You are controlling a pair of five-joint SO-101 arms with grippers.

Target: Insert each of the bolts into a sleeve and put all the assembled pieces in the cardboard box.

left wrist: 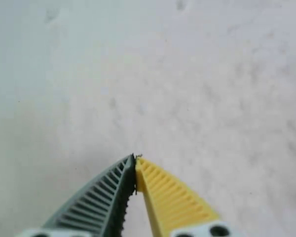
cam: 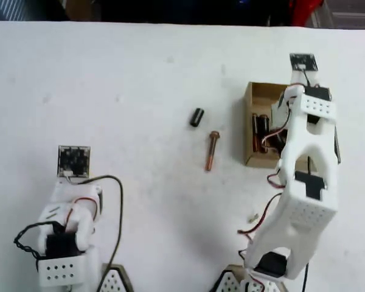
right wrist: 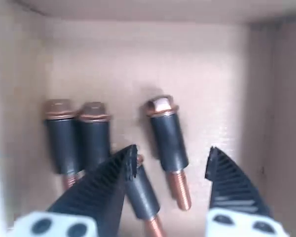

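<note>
From above, the white table (cam: 109,79) carries two loose parts near its middle. A black sleeve (cam: 196,117) lies a little farther back, and a copper bolt (cam: 212,150) lies just nearer and to the right of it. The two are close but apart. To their right sits the cardboard box (cam: 264,94), with the right arm (cam: 304,176) stretched over it and covering much of its opening. Beside the arm, dark assembled pieces (cam: 259,129) show inside the box, too small to count from this view. The left arm (cam: 67,213) is folded at the near left, well apart from the parts and the box.

The right wrist view looks straight into the box (right wrist: 222,74) and shows its contents clearly. There are four assembled pieces, each a copper bolt inside a black sleeve. Two (right wrist: 76,136) lie side by side and touching, a third (right wrist: 167,140) lies apart from them, and a fourth (right wrist: 144,195) is partly hidden behind one black finger. The right gripper (right wrist: 172,150) hangs above them with its jaws spread wide and nothing between them.

The left wrist view shows the left gripper (left wrist: 136,159) over bare table (left wrist: 212,74). Its grey and yellow jaws are pressed together at the tips and hold nothing.
</note>
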